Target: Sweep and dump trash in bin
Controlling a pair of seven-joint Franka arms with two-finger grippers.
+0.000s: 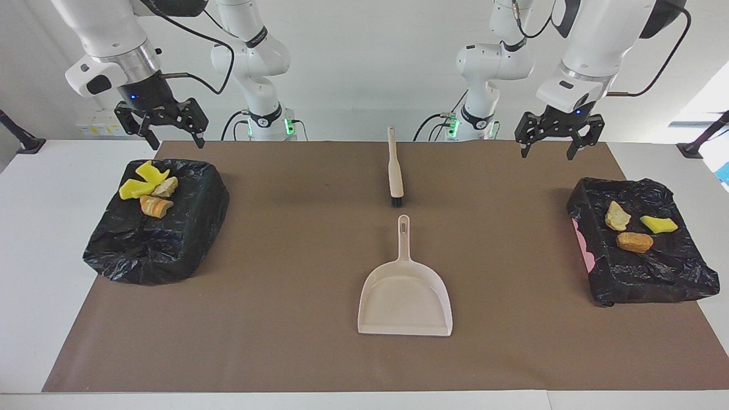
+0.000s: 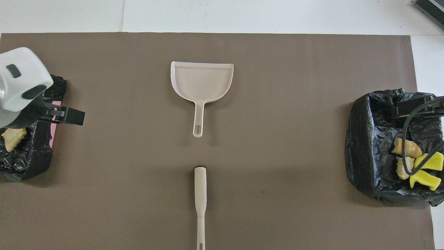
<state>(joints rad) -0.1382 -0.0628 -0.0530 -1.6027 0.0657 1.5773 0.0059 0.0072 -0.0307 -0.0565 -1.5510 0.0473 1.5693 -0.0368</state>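
both arms hang upright. left gripper (image 1: 551, 143), jaws spread and empty, is near its bin. right gripper (image 1: 162, 126), open and empty, is over its bin (image 1: 159, 239). trash (image 1: 149, 188) lies in both bins.

Beige tools on brown, trash bright against black

I see a plain brown mat (image 1: 285, 341) over the white table (image 1: 34, 256), a beige dustpan (image 1: 405, 302) and beige brush (image 1: 394, 168) with black bristles, and yellow and tan-orange trash (image 1: 147, 188) on glossy black bin liners (image 1: 142, 245), one showing pink at its edge.
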